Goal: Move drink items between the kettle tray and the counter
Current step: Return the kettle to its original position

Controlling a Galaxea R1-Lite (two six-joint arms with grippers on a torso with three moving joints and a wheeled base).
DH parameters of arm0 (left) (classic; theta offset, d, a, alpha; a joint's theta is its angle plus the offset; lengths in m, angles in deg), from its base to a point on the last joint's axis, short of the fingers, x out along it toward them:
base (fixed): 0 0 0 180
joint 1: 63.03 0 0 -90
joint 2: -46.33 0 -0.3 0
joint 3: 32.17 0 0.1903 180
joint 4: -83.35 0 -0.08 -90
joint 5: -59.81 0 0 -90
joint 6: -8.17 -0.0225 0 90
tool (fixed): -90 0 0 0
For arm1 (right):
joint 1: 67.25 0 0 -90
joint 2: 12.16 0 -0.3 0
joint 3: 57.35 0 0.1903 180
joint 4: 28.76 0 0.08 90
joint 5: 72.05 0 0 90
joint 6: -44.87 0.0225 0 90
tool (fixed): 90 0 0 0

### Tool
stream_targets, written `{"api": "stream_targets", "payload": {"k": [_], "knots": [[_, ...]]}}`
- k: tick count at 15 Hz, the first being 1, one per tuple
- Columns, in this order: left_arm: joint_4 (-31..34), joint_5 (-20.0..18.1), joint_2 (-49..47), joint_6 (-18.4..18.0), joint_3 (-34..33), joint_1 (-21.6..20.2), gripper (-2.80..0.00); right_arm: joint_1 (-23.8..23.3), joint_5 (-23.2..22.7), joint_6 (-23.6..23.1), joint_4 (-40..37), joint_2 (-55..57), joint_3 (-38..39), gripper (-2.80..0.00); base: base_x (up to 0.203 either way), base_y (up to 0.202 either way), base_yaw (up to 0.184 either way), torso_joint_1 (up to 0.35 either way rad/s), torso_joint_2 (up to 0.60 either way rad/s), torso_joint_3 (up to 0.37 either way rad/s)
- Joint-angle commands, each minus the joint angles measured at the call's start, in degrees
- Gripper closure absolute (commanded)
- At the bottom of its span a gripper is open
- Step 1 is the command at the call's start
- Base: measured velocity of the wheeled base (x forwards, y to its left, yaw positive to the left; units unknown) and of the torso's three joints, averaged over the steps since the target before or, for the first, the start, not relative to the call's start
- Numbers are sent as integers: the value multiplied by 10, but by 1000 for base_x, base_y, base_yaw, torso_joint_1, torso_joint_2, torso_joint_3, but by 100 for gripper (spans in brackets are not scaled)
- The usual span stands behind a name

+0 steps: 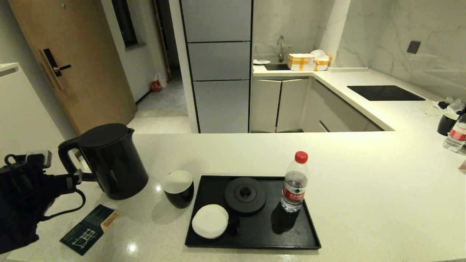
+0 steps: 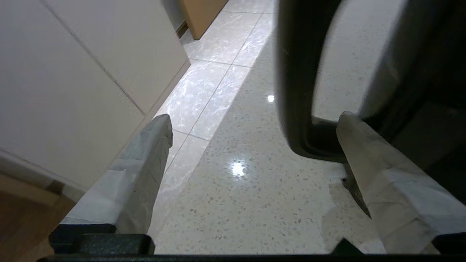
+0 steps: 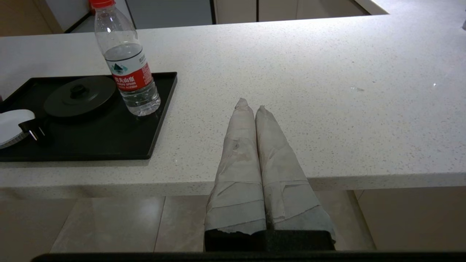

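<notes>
Kettle (image 1: 111,160) stands upright on the counter (image 1: 364,189), left of the tray (image 1: 255,233), its loop handle (image 1: 67,156) turned toward your left gripper (image 1: 78,177). That gripper sits at the handle's foot, fingers spread wide, gripping nothing. Handle runs vertical; left arm is far nearer. Cup (image 1: 178,188) sits between kettle and tray; bottle (image 1: 294,182) stands on the tray. Left wrist view shows one finger (image 2: 378,174) beside the handle's lower bend, which the head view blurs. Right gripper (image 3: 251,109) rests clenched, empty, off the counter edge.
</notes>
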Motion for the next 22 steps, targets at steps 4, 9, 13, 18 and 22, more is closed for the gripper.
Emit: {"api": "stream_targets", "payload": {"k": [4, 9, 13, 18, 22], "knots": [[-22, -8, -47, -8, 25, 1, -280, 0, 0, 0, 0, 1, 0, 0, 0, 0, 0, 0, 0, 0], [-22, -8, -86, -8, 77, 1, -280, 0, 0, 0, 0, 0, 0, 0, 0, 0, 0, 0, 0, 0], [-22, -9, -113, -9, 122, 1, -280, 0, 0, 0, 0, 0, 0, 0, 0, 0, 0, 0, 0, 0], [-22, -9, -130, -9, 154, 5, -280, 0, 0, 0, 0, 0, 0, 0, 0, 0, 0, 0, 0, 0], [-21, -8, -144, -9, 177, 11, -280, 0, 0, 0, 0, 0, 0, 0, 0, 0, 0, 0, 0, 0]]}}
